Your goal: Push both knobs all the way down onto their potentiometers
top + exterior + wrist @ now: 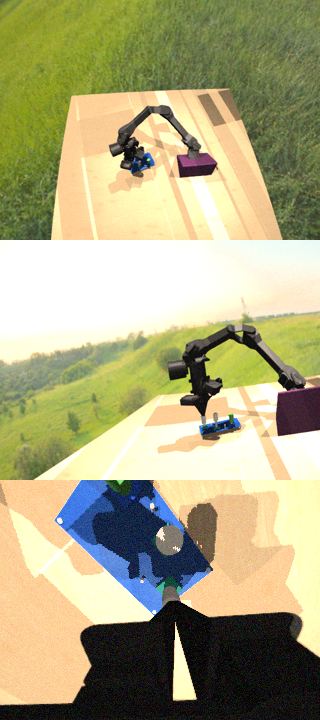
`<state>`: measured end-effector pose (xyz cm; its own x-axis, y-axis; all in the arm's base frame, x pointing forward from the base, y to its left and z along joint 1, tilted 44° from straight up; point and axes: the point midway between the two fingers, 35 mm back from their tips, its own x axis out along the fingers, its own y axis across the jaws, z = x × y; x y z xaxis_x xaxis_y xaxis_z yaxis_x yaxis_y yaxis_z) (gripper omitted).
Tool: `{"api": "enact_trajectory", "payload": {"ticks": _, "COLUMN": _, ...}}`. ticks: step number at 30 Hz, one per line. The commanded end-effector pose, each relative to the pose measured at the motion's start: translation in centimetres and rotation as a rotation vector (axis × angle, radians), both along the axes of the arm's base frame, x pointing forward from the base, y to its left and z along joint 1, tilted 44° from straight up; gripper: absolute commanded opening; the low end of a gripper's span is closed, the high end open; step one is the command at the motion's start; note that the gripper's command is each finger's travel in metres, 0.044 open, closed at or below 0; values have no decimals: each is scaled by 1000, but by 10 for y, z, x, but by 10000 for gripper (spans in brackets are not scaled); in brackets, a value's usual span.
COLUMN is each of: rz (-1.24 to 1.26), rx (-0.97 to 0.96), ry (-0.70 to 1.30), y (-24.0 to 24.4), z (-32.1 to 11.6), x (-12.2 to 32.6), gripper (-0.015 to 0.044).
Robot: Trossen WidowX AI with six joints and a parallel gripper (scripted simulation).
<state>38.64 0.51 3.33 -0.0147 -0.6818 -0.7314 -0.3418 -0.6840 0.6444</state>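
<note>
In the top view, the black six-joint arm (139,122) (217,339) rises from a purple box-shaped base (197,170) (297,411) right of centre and arches over to the left, so that its wrist can point down at the blue rectangular circuit board (151,158) (235,422) (127,588), which lies below the centre of the frame. The arm's own bulk hides much of the board's left part here.

In the exterior view, the board stands low on the pale wooden table (124,214) (186,467), right of centre in the lower part. Its legs probably leave room beneath, so pressing should be straight and measured. The black parallel-jaw gripper (203,415) (173,605) points down, its tips together over the grey cylindrical knob at the board's left end (203,419) (170,594). They look to be touching its top; closed fingers make a blunt pusher, which suits pressing better than gripping. The taller grey cylindrical knob (215,416) (169,540) stands beside it, apparently still needing its push. The green knob-like part (231,418) (148,161) (119,484) stands at the right end.

In the wrist view, the gripper is closed with nothing between its tips, which cover part of the end knob just below centre. A sideways load there could strain the potentiometer, so the push should follow the shaft.
</note>
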Motion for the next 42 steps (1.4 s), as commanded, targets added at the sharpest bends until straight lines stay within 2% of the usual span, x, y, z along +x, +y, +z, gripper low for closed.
{"api": "enact_trajectory", "payload": {"ticks": 1, "rz": -5, "rx": -3, "ry": -3, "y": -5, "z": -2, "x": 1, "gripper": 0}}
{"api": "enact_trajectory", "payload": {"ticks": 42, "rz": -5, "rx": -3, "ry": -3, "y": -9, "z": -6, "x": 1, "gripper": 0}}
